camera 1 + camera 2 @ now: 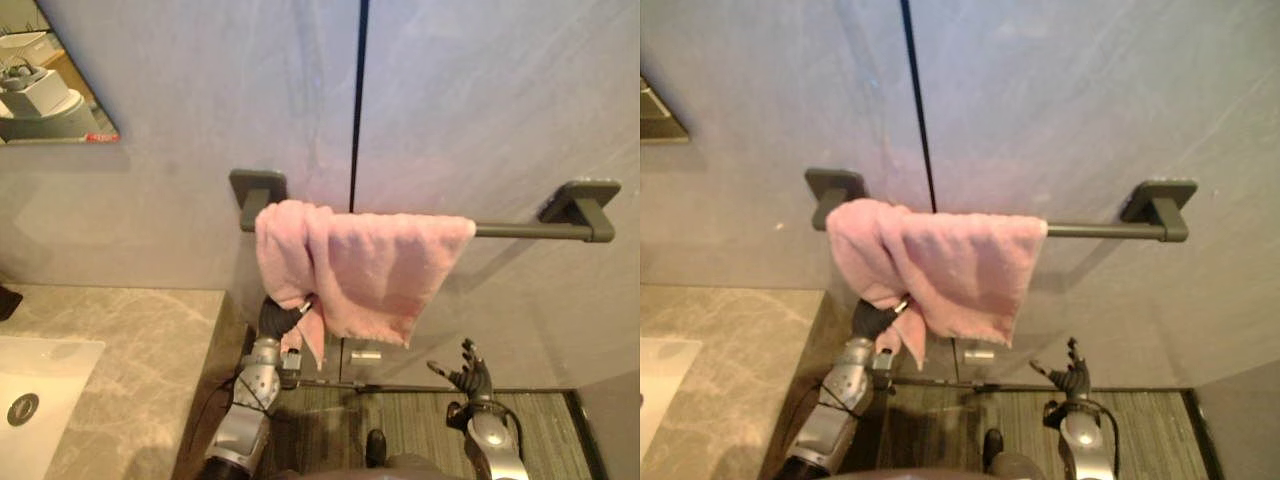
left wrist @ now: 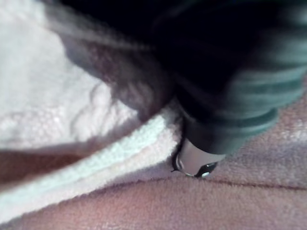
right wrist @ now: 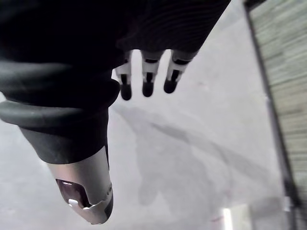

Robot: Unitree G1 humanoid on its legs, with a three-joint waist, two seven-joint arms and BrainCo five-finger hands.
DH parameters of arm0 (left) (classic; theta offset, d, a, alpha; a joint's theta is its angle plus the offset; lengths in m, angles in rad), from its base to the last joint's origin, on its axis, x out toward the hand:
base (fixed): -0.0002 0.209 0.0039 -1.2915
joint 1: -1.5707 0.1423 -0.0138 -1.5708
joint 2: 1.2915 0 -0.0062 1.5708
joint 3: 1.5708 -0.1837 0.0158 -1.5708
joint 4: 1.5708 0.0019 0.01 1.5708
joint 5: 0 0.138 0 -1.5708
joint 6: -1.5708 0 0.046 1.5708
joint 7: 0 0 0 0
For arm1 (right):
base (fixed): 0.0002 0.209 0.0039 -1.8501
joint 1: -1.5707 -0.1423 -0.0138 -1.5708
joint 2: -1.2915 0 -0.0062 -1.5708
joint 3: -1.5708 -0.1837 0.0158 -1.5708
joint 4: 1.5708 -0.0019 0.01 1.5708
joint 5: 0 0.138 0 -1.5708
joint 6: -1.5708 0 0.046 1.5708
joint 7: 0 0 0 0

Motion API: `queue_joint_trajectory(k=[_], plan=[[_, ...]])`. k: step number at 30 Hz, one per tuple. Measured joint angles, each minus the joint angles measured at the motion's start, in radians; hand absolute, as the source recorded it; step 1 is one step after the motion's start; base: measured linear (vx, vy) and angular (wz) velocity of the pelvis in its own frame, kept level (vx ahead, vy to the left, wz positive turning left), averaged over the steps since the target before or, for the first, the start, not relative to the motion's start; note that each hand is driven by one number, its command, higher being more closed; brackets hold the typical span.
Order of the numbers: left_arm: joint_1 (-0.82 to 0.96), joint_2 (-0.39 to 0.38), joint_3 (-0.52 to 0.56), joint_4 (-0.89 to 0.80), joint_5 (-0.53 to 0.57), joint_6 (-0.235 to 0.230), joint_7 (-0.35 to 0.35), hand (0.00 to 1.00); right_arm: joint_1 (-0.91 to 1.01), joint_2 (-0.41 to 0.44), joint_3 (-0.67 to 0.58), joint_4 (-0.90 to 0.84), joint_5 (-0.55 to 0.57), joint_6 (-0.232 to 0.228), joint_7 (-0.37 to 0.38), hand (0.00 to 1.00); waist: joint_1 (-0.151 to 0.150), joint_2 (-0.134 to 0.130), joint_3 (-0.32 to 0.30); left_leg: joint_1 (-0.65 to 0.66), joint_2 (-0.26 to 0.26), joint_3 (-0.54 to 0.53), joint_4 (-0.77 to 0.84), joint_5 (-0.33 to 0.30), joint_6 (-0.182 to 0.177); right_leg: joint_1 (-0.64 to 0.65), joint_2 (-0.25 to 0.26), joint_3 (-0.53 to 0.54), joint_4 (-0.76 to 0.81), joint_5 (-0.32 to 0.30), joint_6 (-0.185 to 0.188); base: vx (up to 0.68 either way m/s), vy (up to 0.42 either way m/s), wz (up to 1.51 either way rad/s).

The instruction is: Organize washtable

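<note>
A pink towel (image 1: 370,270) hangs over the left half of a dark wall-mounted towel bar (image 1: 530,230), bunched at its left side. My left hand (image 1: 278,318) reaches up under that bunched corner and is shut on it. In the left wrist view its thumb (image 2: 196,160) presses on the towel's hem (image 2: 96,163), and the cloth runs in under the palm. My right hand (image 1: 472,378) is held low to the right below the towel, apart from it. It is open, with straight fingers (image 3: 147,79) pointing at the grey wall.
A marble counter (image 1: 130,340) with a white sink (image 1: 40,380) lies at the left, its edge close to my left arm. A mirror (image 1: 50,80) hangs at the upper left. Striped flooring (image 1: 420,420) runs along the wall's foot.
</note>
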Motion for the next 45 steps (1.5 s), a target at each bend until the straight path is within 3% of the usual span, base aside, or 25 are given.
queue_joint_trajectory(k=[10, 15, 24, 33, 34, 45], plan=[[-0.011, -0.003, -0.037, 0.001, 0.001, 0.0, 0.001, 1.0, 0.061, -0.04, 0.074, -0.289, -0.033, -0.003, -0.007, 0.0, 0.0, -0.004, -0.002, -0.027, -0.006, 0.035, 0.032, -0.004, 0.008, -0.033, 0.0, 0.034, 0.0, 0.022, -0.004, -0.03, 0.014, -0.13], [-0.023, -0.003, -0.061, 0.001, 0.001, 0.0, -0.002, 1.0, 0.08, -0.095, 0.145, -0.431, -0.06, -0.006, 0.037, 0.0, 0.0, -0.006, -0.004, -0.044, -0.006, 0.033, 0.061, -0.011, 0.016, -0.037, 0.001, 0.034, -0.002, 0.025, 0.0, -0.07, 0.004, -0.01], [-0.027, -0.006, -0.129, 0.0, 0.011, 0.001, -0.003, 1.0, 0.087, -0.125, 0.266, -0.535, -0.092, -0.051, 0.105, 0.0, 0.003, -0.003, -0.048, -0.068, -0.006, 0.029, 0.069, -0.011, 0.018, -0.052, -0.006, 0.03, -0.001, 0.033, 0.004, -0.02, 0.015, 0.02], [-0.03, -0.007, -0.135, 0.0, 0.018, 0.001, -0.003, 1.0, 0.066, -0.13, 0.312, -0.535, -0.099, -0.052, 0.103, 0.0, 0.005, -0.008, -0.056, -0.068, -0.012, 0.031, 0.076, -0.008, 0.014, -0.052, -0.012, 0.032, -0.001, 0.04, -0.001, 0.01, 0.047, 0.0], [-0.03, -0.007, -0.136, 0.0, 0.018, 0.001, -0.003, 1.0, 0.053, -0.134, 0.323, -0.532, -0.099, -0.052, 0.103, 1.0, 0.004, -0.008, -0.056, -0.069, -0.013, 0.031, 0.077, -0.009, 0.014, -0.052, -0.012, 0.032, -0.001, 0.041, -0.003, 0.0, 0.039, 0.0], [-0.055, -0.023, -0.143, -0.021, 0.016, 0.001, -0.002, 1.0, -0.033, -0.145, 0.333, -0.46, -0.106, -0.05, 0.092, 1.0, 0.01, -0.006, -0.058, -0.086, -0.012, 0.024, 0.078, -0.008, 0.014, -0.062, -0.014, 0.025, -0.001, 0.041, -0.002, -0.01, 0.015, 0.01]])
